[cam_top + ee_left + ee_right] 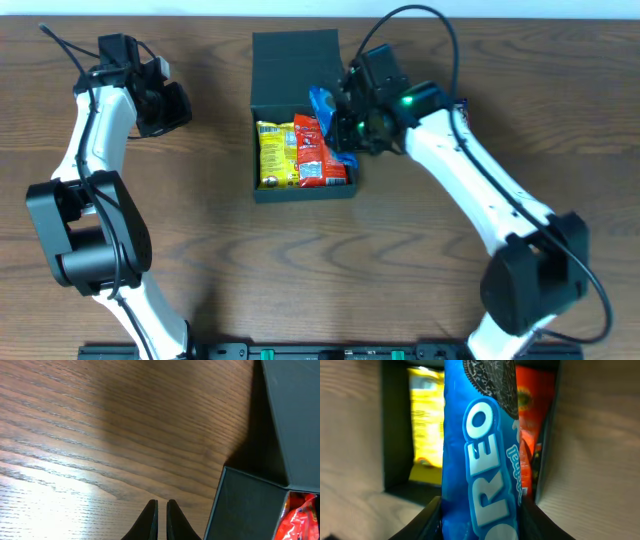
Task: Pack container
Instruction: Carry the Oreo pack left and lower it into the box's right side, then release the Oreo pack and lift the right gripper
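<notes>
One container, four packets, two arms

On the one wooden worktop (pixel 200 250) there is one dark container (pixel 296 62). The snack packets number four: one yellow packet (pixel 276 153), one red packet (pixel 315 150), one blue Oreo packet (pixel 480 460) and one partly hidden behind the right arm. There are two white arms, the left arm (pixel 95 130) and the right arm (pixel 470 175), each with one pair of black fingers, four in all: left fingers (pixel 150 520) and right fingers (pixel 427 520). Several green lights show.

In the container (pixel 303 193), the left packet (pixel 277 155) touches the right packet (pixel 318 152), Oreo pack (pixel 324 103) above them.
</notes>
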